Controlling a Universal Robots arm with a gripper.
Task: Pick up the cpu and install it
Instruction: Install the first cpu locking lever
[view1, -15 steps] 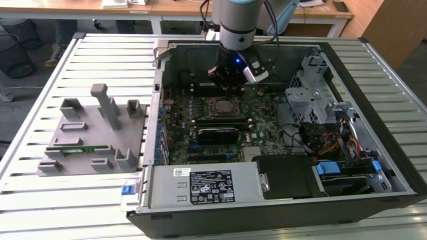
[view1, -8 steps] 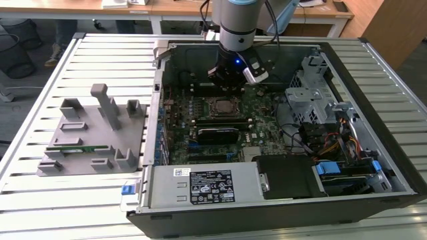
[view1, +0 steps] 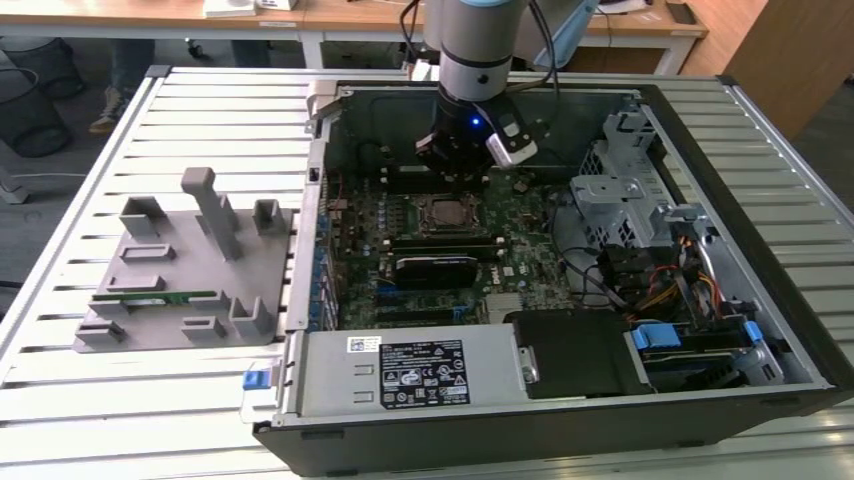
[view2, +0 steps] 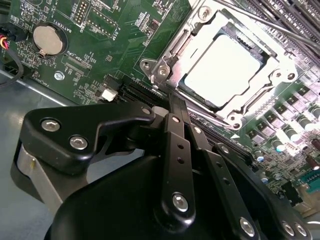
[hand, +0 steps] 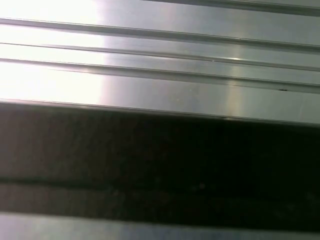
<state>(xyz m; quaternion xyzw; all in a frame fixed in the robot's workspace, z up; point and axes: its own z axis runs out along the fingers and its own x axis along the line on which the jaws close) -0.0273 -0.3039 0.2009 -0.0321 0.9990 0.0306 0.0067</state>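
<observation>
- Ribbed, pale grey metal slats make up the surface (view1: 160, 400), on which an open black desktop computer case (view1: 747, 300) is laid flat beside a grey moulded parts holder (view1: 174, 270), with desks and a bin seen in the room behind.
- Inside the case, a green motherboard (view1: 521, 215) is exposed, and the silver-and-grey robot arm (view1: 474, 50) is lowered over its far part.
- Just beyond the silver socket frame (view2: 272, 60), the black end effector (view2: 172, 102) is held over the board; in the second wrist view its fingers are brought nearly together at the tip, with nothing seen between them.
- Within that frame, the cpu (view2: 225, 70), a flat square chip with a bright silver top, is seen lying level, its edges seemingly parallel to the frame's opening. In the exterior view it appears as a small dark-framed square (view1: 445, 211) at the middle of the board.
- A risk is judged to remain if the chip is not fully seated: pins beneath could be bent should it be pressed while slightly skewed.
- A further risk is judged from the closeness of the fingertips to the frame's edge and lever, where a sideways nudge could shift the chip or scrape nearby components.
</observation>
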